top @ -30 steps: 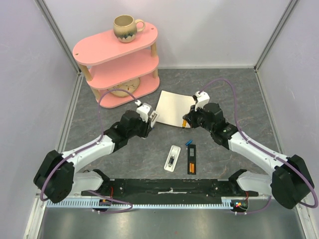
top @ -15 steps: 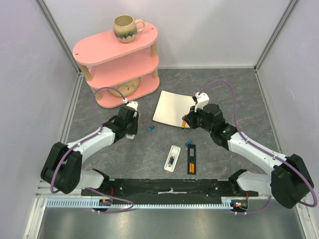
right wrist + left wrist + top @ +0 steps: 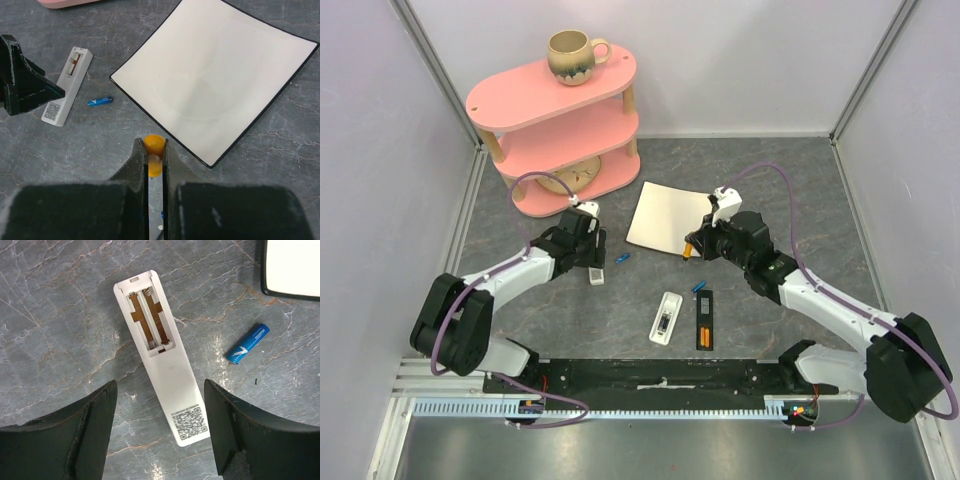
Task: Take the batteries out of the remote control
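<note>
While the left tool [image 3: 160, 385] hangs low over the table [image 3: 60, 300], its 2 fingers [image 3: 92, 427] stand wide apart, gripping nothing. White remote [image 3: 162, 360] lies flat between them, back up, touching neither. Cover off; both bays of its compartment are bare, only copper contact strips and springs showing. QR sticker at the end nearest the tool. 1 blue battery [image 3: 248, 343] lies loose on the table just right of that remote, apart from it, at a slant. Corner of a square white plate [image 3: 295, 265] lies beyond the battery, not touching it.

Right tool [image 3: 153, 146]: fingers pinched shut on an orange cylinder [image 3: 154, 141], held end-on to the wrist camera. Battery or tool handle, cannot tell. It sits just off the near edge of the plate.

Top view, nearer the arm bases: second white remote [image 3: 666, 318], compartment open, contents too small to read. Just right of it and parallel, black remote [image 3: 705, 320], with orange batteries [image 3: 703, 330] seated in its open bay. Second blue battery [image 3: 700, 286] lies loose on the table at the black remote's far end. Far left corner: pink 3-tier shelf [image 3: 520, 100], mug [image 3: 572, 55] on its top tier.
</note>
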`<state>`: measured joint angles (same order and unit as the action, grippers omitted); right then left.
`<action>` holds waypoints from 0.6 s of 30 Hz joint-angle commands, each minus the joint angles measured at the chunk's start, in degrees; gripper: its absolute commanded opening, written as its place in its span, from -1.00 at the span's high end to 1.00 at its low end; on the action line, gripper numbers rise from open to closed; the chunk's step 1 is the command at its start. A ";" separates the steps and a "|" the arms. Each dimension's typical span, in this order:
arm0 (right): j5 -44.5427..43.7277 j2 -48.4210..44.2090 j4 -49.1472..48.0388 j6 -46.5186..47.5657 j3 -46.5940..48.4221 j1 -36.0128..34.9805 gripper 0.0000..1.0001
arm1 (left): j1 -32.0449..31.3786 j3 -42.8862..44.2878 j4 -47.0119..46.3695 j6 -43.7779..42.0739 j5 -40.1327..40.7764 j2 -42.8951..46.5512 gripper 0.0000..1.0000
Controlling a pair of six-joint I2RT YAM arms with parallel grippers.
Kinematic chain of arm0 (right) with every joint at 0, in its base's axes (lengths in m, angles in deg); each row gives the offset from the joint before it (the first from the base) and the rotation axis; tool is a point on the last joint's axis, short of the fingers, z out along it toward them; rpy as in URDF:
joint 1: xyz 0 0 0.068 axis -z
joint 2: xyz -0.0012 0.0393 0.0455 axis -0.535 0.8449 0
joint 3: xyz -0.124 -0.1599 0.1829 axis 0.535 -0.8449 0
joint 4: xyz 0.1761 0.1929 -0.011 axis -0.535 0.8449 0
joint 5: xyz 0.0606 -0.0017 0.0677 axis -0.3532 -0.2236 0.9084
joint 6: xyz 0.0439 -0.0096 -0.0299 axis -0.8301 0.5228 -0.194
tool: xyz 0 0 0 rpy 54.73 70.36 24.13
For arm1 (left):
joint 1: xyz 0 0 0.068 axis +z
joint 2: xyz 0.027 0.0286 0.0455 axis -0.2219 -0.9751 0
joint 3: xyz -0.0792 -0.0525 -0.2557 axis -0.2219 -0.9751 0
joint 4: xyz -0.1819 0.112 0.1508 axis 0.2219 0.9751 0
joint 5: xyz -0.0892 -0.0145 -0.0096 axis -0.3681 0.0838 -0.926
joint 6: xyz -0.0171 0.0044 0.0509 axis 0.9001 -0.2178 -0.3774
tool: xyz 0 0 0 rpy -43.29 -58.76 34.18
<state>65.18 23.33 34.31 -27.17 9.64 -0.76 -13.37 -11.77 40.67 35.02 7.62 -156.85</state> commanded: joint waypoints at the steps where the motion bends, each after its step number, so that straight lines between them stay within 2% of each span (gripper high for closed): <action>1: 0.69 -2.51 -2.92 -1.00 -0.34 0.23 1.00 | 0.09 3.04 0.12 -1.13 -1.39 1.07 -0.53; 6: 0.16 -3.39 -3.10 -1.18 -0.52 0.32 1.00 | -1.92 1.38 -1.11 -0.78 -7.71 7.66 -0.54; 10: -0.28 -3.39 -3.36 -1.27 -0.52 0.49 1.00 | -8.86 0.59 -2.34 -1.31 -10.01 12.05 -0.54; 13: -0.54 -3.39 -3.36 -1.18 -0.60 0.93 1.00 | -17.01 0.50 -1.64 0.44 -6.87 13.20 -0.54; 15: -0.72 -3.30 -3.36 -1.27 -0.69 1.20 1.00 | -20.02 0.15 -1.29 2.46 -5.09 13.20 -0.55; 16: -0.72 -3.30 -3.36 -1.18 -0.69 1.55 1.00 | -24.04 -0.03 -1.20 4.21 -2.30 12.86 -0.55; 18: -0.63 -3.30 -3.36 -1.27 -0.78 1.99 1.00 | -26.70 -0.29 -1.29 6.77 0.52 11.72 -0.56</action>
<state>65.07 21.17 33.46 -28.00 9.23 0.38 -35.08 -11.28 39.92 36.09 1.87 -144.31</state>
